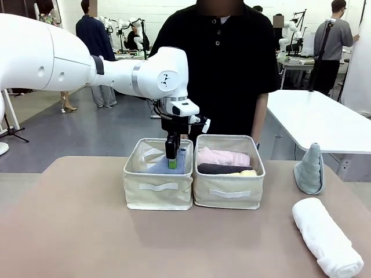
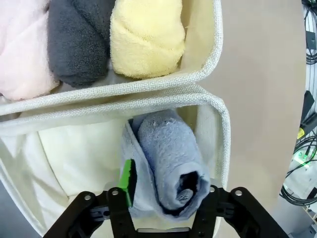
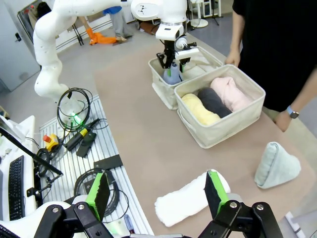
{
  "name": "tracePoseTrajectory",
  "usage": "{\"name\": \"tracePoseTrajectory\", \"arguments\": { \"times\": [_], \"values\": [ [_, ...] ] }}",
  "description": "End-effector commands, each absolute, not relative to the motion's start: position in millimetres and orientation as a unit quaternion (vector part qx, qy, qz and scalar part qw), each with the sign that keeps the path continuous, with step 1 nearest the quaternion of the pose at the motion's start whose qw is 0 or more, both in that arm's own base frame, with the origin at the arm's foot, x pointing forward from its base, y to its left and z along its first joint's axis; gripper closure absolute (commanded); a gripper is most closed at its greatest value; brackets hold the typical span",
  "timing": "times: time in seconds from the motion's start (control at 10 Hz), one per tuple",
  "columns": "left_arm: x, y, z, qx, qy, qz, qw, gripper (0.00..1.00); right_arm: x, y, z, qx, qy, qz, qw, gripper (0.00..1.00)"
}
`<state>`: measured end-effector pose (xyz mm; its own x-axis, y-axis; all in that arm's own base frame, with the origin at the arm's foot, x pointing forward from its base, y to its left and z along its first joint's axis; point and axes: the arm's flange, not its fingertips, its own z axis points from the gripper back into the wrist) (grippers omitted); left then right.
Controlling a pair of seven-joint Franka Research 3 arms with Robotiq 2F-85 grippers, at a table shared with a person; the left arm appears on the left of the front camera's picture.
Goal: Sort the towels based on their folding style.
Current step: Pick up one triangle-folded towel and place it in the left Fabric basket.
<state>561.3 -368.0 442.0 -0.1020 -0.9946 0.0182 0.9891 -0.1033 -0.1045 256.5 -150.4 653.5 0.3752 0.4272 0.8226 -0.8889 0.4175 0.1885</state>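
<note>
My left gripper (image 1: pixel 172 160) (image 2: pixel 168 191) reaches down into the left beige bin (image 1: pixel 157 188). Its jaws stand open on either side of the light blue cone towel (image 1: pixel 177 163) (image 2: pixel 171 158), which rests in the bin uncompressed. One green pad (image 2: pixel 128 181) lies against the towel's flap; the other finger is hidden behind the cloth. The right bin (image 1: pixel 229 196) holds rolled pink (image 1: pixel 223 156), dark grey (image 1: pixel 223 168) and yellow (image 1: pixel 248 172) towels. A pale teal cone towel (image 1: pixel 309 169) and a white rolled towel (image 1: pixel 326 236) lie on the table at the right. My right gripper (image 3: pixel 156 193) hangs open off to the side.
A person in black (image 1: pixel 223 69) stands at the far edge just behind the bins, hands (image 3: pixel 230 60) near the right bin. The tan table (image 1: pixel 75 231) is bare at the left and front. A white table (image 1: pixel 319 116) stands beyond at the right.
</note>
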Motion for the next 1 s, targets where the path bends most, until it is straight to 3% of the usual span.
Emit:
{"name": "tracePoseTrajectory", "arguments": {
  "times": [0.0, 0.5, 0.9],
  "values": [
    [553, -359, 439, -0.043, 0.026, -0.741, 0.67, 0.0, 256, -150, 652, 0.328, -0.358, 0.433, 0.759, 0.0],
    [551, -357, 447, -0.039, 0.025, -0.748, 0.662, 0.0, 256, -150, 652, 0.328, -0.358, 0.433, 0.759, 0.0],
    [508, -270, 566, -0.066, -0.081, -0.754, 0.649, 0.0, 256, -150, 652, 0.328, -0.358, 0.433, 0.759, 0.0]
  ]
}}
